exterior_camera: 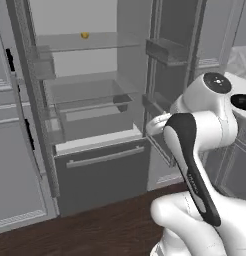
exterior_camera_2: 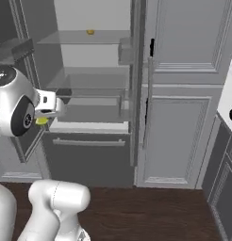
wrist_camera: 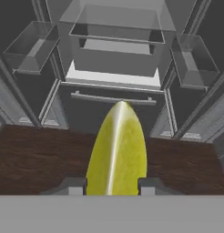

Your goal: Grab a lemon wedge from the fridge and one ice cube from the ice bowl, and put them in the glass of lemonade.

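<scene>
In the hand view a yellow lemon wedge (wrist_camera: 117, 150) stands between my two fingertips, and my gripper (wrist_camera: 111, 184) is shut on it. From the right base view the gripper (exterior_camera_2: 44, 117) hangs in front of the open fridge (exterior_camera_2: 89, 155), with a bit of the yellow wedge (exterior_camera_2: 41, 121) showing under the hand. The fridge (exterior_camera: 100, 172) stands with both doors swung open, its glass shelves and bottom drawer (wrist_camera: 114, 113) facing me. The glass of lemonade is out of view.
A small yellow-orange item (exterior_camera: 84, 35) lies on the upper glass shelf (exterior_camera_2: 90, 32). Door bins (wrist_camera: 193, 63) jut from both open doors. Grey panelled cabinets (exterior_camera_2: 179, 136) flank the fridge. Dark wood floor (wrist_camera: 36, 159) lies below.
</scene>
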